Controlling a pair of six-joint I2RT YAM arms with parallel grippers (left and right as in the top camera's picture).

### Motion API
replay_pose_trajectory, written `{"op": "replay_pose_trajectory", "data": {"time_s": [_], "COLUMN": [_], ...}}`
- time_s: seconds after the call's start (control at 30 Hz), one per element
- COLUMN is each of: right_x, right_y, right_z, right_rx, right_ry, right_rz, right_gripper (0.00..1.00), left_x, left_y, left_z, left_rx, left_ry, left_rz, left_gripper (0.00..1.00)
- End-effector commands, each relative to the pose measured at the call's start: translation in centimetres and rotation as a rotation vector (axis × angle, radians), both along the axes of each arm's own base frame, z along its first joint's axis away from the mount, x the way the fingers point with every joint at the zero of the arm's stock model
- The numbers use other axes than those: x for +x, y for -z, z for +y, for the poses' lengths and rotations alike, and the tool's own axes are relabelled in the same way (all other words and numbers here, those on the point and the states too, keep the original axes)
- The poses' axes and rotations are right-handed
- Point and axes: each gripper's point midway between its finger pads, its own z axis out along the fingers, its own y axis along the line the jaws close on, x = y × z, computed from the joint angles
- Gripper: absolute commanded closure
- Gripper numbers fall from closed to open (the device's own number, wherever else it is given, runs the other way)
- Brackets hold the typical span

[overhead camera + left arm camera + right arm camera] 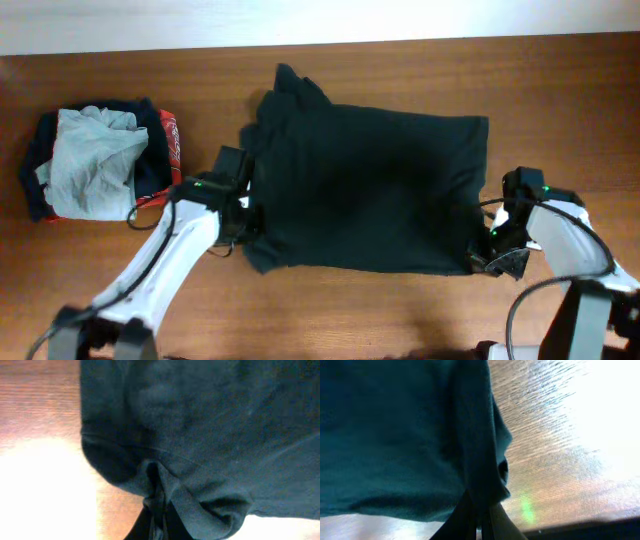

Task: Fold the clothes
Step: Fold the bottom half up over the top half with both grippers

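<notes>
Black T-shirt (370, 190): soft, matte, no print readable in any view. It lies spread as a rough rectangle with shallow wrinkles. The corner on the pile side, away from the arms, is bunched into a lumpy peak, and the near hem runs fairly straight. It rests on the wooden surface (330, 310), beside the garment pile (95, 160) with a strip of bare wood between them. The pile is a crumpled light grey piece on top of navy and red-orange cloth. The left gripper (248, 220) sits between the pile and the shirt, at the shirt's near corner on that side. In the left wrist view its jaws are together on a gathered fold of the T-shirt (210, 425), with fabric puckering down into the left gripper (157, 522). The right gripper (482, 262) is at the shirt's near corner on the side far from the pile. In the right wrist view its jaws are closed on the edge of the T-shirt (395, 435), a seam of cloth drawn down into the right gripper (480, 522).
</notes>
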Motion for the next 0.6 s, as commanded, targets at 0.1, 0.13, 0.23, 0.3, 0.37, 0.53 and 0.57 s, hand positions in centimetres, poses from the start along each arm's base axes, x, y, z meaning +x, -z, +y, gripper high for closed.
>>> {"op": "replay_pose_trajectory", "data": {"time_s": [0.1,0.13,0.23,0.3,0.37,0.53,0.57], "right_x": [1.3,1.6,3.0,3.8,4.6,7.0,7.4], "right_y": [-1.5,-1.5,-1.4,-1.4,-1.5,-1.7,-1.8], "right_z": [0.5,0.4,0.1,-0.1,-0.3,-0.8,-0.9], "right_rx": [0.022,0.019,0.006,-0.002,-0.010,-0.034,-0.038], "right_ry": [0.000,-0.002,-0.013,-0.020,-0.021,-0.030,-0.031], "right_rz": [-0.080,-0.093,-0.153,-0.187,-0.218,-0.319,-0.336], "right_gripper": [0.96,0.96,0.96,0.96,0.96,0.96,0.96], "left_x": [0.1,0.4,2.0,3.0,4.5,7.5,7.9], "left_y": [-1.8,-1.9,-2.2,-2.6,-3.1,-4.4,-4.5], "left_z": [0.5,0.6,1.0,1.1,1.2,1.0,0.9], "left_rx": [0.006,0.012,0.042,0.054,0.059,0.054,0.055], "left_ry": [-0.021,-0.023,-0.035,-0.043,-0.052,-0.073,-0.077], "left_rz": [-0.047,-0.058,-0.129,-0.177,-0.241,-0.375,-0.392], "left_gripper": [0.99,0.99,0.99,0.99,0.99,0.99,0.99]}}
